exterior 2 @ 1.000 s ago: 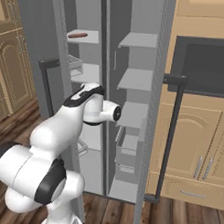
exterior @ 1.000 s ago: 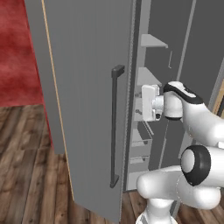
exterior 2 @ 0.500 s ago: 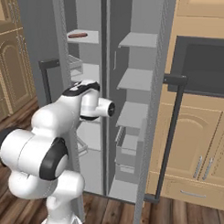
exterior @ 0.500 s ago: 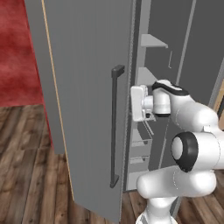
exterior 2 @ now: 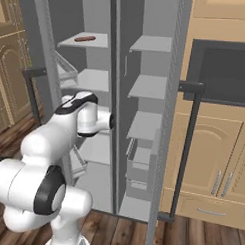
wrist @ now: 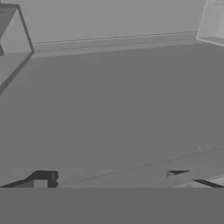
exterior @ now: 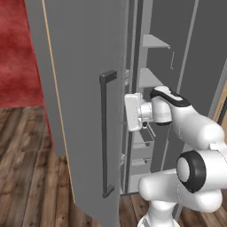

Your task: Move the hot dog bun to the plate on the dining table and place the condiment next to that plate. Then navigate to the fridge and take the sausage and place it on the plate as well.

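- Arm rose from the base and reached into the open fridge.
- Jaws stood wide, holding nothing; the two dark tips showed low in the hand view, well apart.
- Hand sat just beside the inner edge of the left door, about level with the upper part of its bar handle.
- Hand view looked at flat grey fridge surface, with a wire-like edge at upper left.
- Both doors stood open; right door's handle showed in front of the tan cabinets.
- Pale shelves ran down both sides of the fridge; drawers low on the right side.
- Sausage lay on the top left shelf, well above the hand and apart from it.
- Wood floor below; red wall left of the fridge.
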Motion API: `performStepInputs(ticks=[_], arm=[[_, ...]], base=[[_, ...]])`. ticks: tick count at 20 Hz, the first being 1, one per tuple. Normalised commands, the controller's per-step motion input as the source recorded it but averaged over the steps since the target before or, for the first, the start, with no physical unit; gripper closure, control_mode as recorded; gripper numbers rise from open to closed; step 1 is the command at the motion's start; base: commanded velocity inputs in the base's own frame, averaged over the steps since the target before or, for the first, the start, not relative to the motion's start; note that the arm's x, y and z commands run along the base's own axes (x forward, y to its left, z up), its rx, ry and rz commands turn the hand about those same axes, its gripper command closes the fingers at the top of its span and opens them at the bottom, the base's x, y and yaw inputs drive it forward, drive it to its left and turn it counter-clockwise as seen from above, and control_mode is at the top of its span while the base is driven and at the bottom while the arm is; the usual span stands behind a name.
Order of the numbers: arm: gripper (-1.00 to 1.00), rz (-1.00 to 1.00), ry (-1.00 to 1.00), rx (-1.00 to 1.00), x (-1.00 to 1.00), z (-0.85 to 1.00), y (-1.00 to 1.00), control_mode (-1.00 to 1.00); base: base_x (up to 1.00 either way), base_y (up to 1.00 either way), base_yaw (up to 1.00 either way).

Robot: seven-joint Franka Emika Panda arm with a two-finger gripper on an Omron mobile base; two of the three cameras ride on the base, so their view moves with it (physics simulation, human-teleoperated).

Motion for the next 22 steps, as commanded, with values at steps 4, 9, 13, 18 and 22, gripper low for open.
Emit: performStepInputs(ticks=[4, 9, 13, 18, 22], arm=[[-1.0, 0.18, -0.01, -0.04, -0.53, -0.02, 0.86, -1.0], [-1.0, 0.18, 0.0, -0.07, -0.43, -0.03, 0.93, -1.0], [-1.0, 0.16, 0.0, -0.09, -0.37, -0.11, 0.94, -1.0], [-1.0, 0.16, 0.0, -0.05, -0.36, -0.19, 0.82, -1.0], [-1.0, 0.13, 0.0, -0.05, -0.25, -0.21, 0.77, -1.0]], base=[[0.0, 0.0, 0.0], [0.0, 0.0, 0.0], [0.0, 0.0, 0.0], [0.0, 0.0, 0.0], [0.0, 0.0, 0.0]])
